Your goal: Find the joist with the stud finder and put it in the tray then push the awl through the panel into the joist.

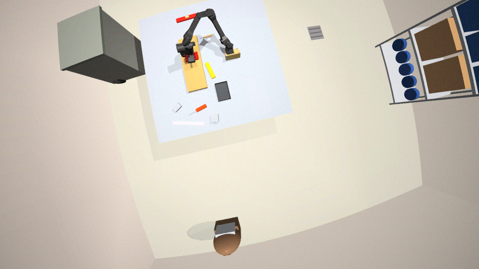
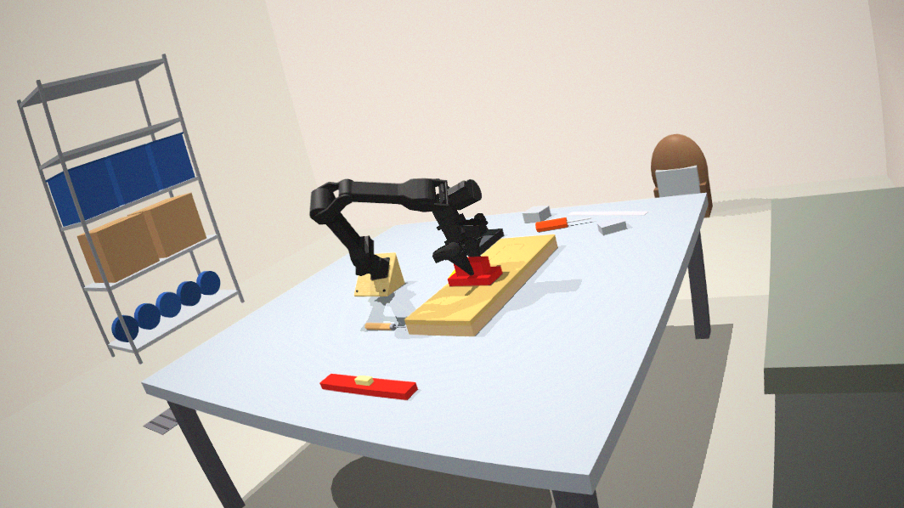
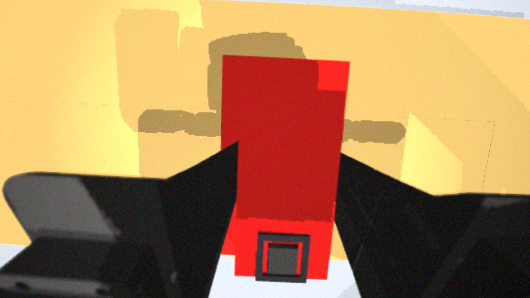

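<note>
My gripper (image 1: 191, 60) (image 2: 471, 265) (image 3: 281, 150) is shut on the red stud finder (image 1: 196, 55) (image 2: 475, 279) (image 3: 282, 101), one finger on each side. The stud finder is upright on the wooden floor panel (image 1: 196, 78) (image 2: 440, 327) (image 3: 65, 66), or barely above it, nearer the panel's awl end than its other end. Its small square window (image 3: 283, 259) looks grey. The awl (image 1: 207, 36) (image 2: 380, 326), with a light wooden handle, lies on the table beside that end. The dark tray (image 1: 222, 91) (image 2: 494, 236) shows nothing in it in the top view. The joist is hidden.
A yellow bar (image 1: 210, 69) lies between panel and tray. A red level (image 1: 183, 18) (image 2: 368, 386) lies beyond the awl end. Past the other end are an orange screwdriver (image 1: 201, 108) (image 2: 551, 225), two grey blocks (image 1: 177, 107) (image 1: 214, 118) and a white strip (image 1: 188, 123).
</note>
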